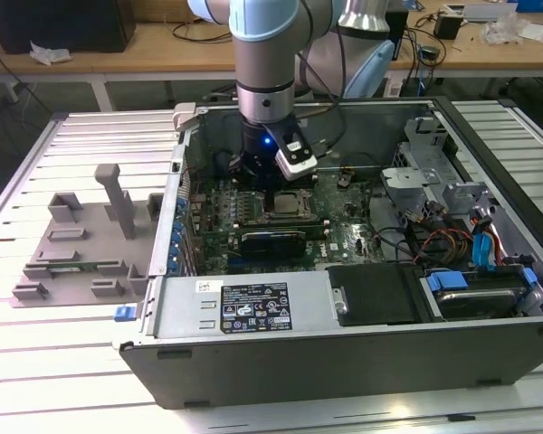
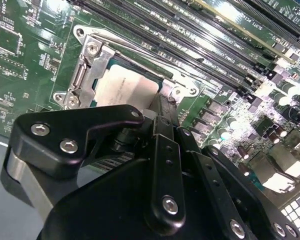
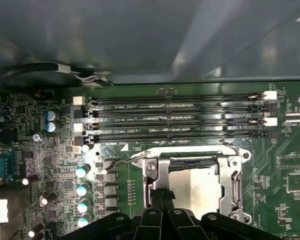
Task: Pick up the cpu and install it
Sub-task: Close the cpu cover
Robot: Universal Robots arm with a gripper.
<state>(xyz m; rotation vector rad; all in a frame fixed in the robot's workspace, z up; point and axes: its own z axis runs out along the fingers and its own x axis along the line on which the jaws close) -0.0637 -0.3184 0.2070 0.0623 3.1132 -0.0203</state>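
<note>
A ribbed metal worktop (image 1: 63, 362) carries an open computer case (image 1: 344, 362), with a wooden bench and loose cables behind it. The arm reaches down into the case, and the hand (image 1: 270, 183) hangs low over the motherboard. In both wrist views the hand (image 3: 161, 196) (image 2: 162, 102) has its fingers (image 3: 156, 197) drawn together, their tips at one edge of the cpu (image 3: 195, 185) (image 2: 125, 87). The cpu lies flat inside the metal socket frame (image 3: 235, 175) (image 2: 85, 65), silver top upward. Rows of memory slots (image 3: 175, 115) run just beside the socket. On the exterior view's left, a grey plastic fixture (image 1: 81, 244) stands on the worktop, well apart from the hand.
</note>
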